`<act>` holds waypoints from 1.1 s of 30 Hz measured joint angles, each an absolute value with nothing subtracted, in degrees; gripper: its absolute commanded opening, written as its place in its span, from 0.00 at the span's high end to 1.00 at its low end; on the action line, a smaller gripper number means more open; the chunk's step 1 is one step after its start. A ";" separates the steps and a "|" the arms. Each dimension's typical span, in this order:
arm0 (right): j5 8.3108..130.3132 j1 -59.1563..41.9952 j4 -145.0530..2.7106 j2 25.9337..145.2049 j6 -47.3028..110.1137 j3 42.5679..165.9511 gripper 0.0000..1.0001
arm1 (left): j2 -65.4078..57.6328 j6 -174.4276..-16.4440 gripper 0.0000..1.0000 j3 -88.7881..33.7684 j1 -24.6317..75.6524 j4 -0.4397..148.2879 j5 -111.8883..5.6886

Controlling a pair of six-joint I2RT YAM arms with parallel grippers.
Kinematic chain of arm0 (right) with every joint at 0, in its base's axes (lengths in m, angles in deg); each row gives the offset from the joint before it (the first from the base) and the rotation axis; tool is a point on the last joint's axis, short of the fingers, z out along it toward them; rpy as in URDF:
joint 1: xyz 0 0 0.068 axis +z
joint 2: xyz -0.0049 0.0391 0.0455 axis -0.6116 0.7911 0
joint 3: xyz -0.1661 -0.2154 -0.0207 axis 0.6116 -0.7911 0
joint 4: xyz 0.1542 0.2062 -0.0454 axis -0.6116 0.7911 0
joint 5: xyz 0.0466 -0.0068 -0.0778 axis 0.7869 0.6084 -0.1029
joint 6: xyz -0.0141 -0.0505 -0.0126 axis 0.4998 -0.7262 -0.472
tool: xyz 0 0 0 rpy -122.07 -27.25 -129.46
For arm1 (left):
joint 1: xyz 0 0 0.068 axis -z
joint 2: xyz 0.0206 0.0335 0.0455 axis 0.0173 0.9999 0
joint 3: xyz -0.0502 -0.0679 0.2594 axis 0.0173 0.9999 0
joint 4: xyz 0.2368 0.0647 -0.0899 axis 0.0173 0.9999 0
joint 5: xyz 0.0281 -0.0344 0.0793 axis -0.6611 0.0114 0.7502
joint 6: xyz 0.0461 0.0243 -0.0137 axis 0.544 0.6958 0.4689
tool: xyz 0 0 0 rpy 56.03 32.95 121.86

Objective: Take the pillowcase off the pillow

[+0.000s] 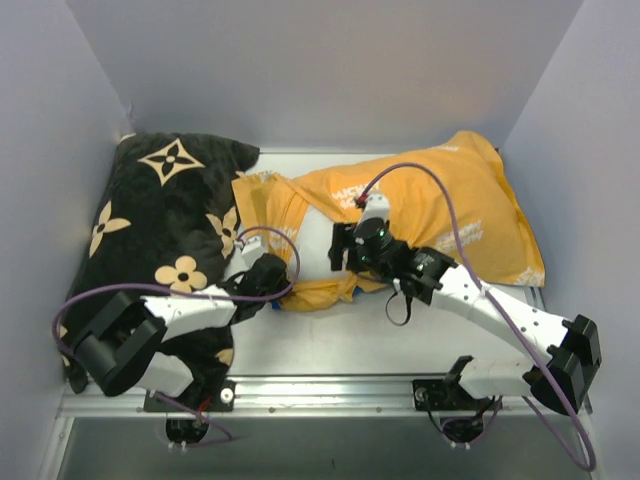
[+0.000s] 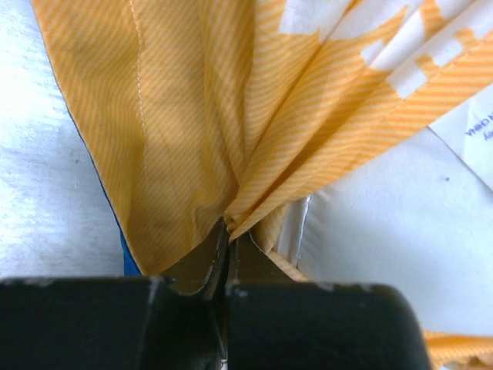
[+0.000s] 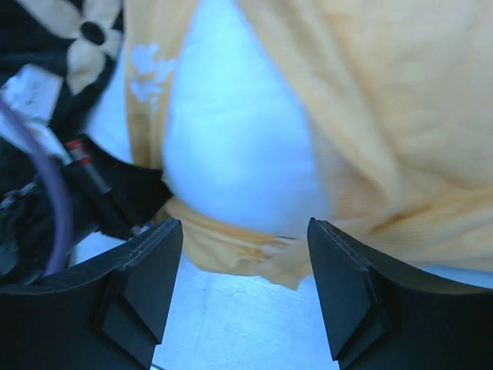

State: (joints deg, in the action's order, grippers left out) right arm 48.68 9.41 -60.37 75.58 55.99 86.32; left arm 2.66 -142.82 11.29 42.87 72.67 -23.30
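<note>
The orange-yellow pillowcase (image 1: 450,200) with white lettering lies across the middle and back right, its mouth bunched toward the left. The white pillow (image 1: 318,240) bulges out of that mouth. My left gripper (image 1: 262,280) is shut on a gathered fold of the pillowcase (image 2: 231,116) at the mouth's near edge, and white pillow (image 2: 400,231) shows to its right. My right gripper (image 1: 345,250) hangs open well above the table in front of the bare pillow (image 3: 231,139). Nothing is between its fingers (image 3: 245,227). Loose pillowcase (image 3: 385,116) rim droops ahead of them.
A black cushion (image 1: 165,220) with tan flowers fills the left side, partly under my left arm. Pale walls close in on three sides. A metal rail (image 1: 330,385) runs along the near edge. Purple cables loop over both arms.
</note>
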 measured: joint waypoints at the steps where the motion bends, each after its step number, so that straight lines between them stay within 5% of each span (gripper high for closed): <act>1: 48.28 11.66 -60.37 75.95 55.40 87.52 0.32 | 1.76 -142.71 1.00 12.13 42.87 71.95 -23.67; 6: 47.58 17.36 -60.50 82.40 52.01 93.40 0.24 | -1.69 -142.14 1.00 14.73 43.09 70.22 -24.59; 12: 47.67 17.73 -60.28 95.25 48.12 96.33 0.00 | -7.37 -141.68 1.00 17.55 43.24 69.81 -24.83; 17: 41.92 20.73 -58.07 102.72 46.59 99.06 0.00 | -10.48 -141.59 1.00 18.40 43.24 70.92 -24.83; 20: 39.98 20.60 -56.81 106.05 47.03 101.33 0.21 | -11.26 -141.61 1.00 18.59 43.24 71.86 -24.81; 21: 39.98 20.01 -56.59 107.01 47.25 101.79 0.67 | -11.48 -141.61 1.00 18.59 43.24 72.08 -24.81; 22: 40.07 19.26 -56.26 107.86 47.33 102.29 0.89 | -11.72 -141.61 1.00 18.59 43.24 72.30 -24.81; 23: 40.13 18.45 -55.73 108.67 47.77 102.99 1.00 | -12.01 -141.61 1.00 18.59 43.24 72.48 -24.81; 33: 59.85 5.43 -49.70 105.87 54.17 109.66 1.00 | -12.64 -141.48 1.00 18.57 43.24 68.94 -25.40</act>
